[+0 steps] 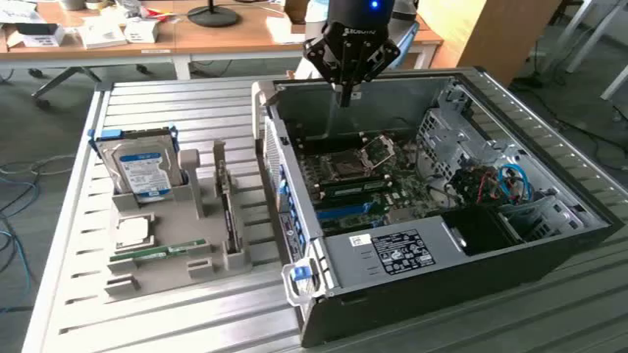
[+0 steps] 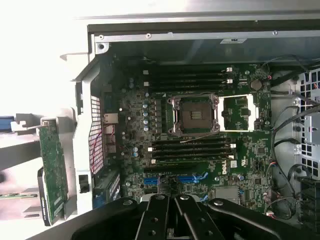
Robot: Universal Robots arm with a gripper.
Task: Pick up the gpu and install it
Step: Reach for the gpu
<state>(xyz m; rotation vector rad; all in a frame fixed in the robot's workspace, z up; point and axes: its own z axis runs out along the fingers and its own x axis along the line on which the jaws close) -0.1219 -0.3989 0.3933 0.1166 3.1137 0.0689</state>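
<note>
The gpu (image 1: 225,197) is a thin card standing on edge in the grey holder (image 1: 187,257) on the table, on the side of the holder nearest the computer case. In the wrist view the gpu (image 2: 52,170) shows a green circuit face just outside the case wall. My gripper (image 1: 345,94) hangs above the back part of the open computer case (image 1: 471,250), well away from the gpu, shut with nothing between its fingers. Its closed fingers (image 2: 165,220) point down over the motherboard (image 2: 200,150), near the blue card slots (image 2: 176,179).
The holder also carries a silver hard drive with a blue label (image 1: 143,170), a square processor (image 1: 132,232) and a short green memory stick (image 1: 157,251). Inside the case are an open processor socket (image 1: 355,163), a power supply (image 1: 398,250) and loose cables (image 1: 510,184).
</note>
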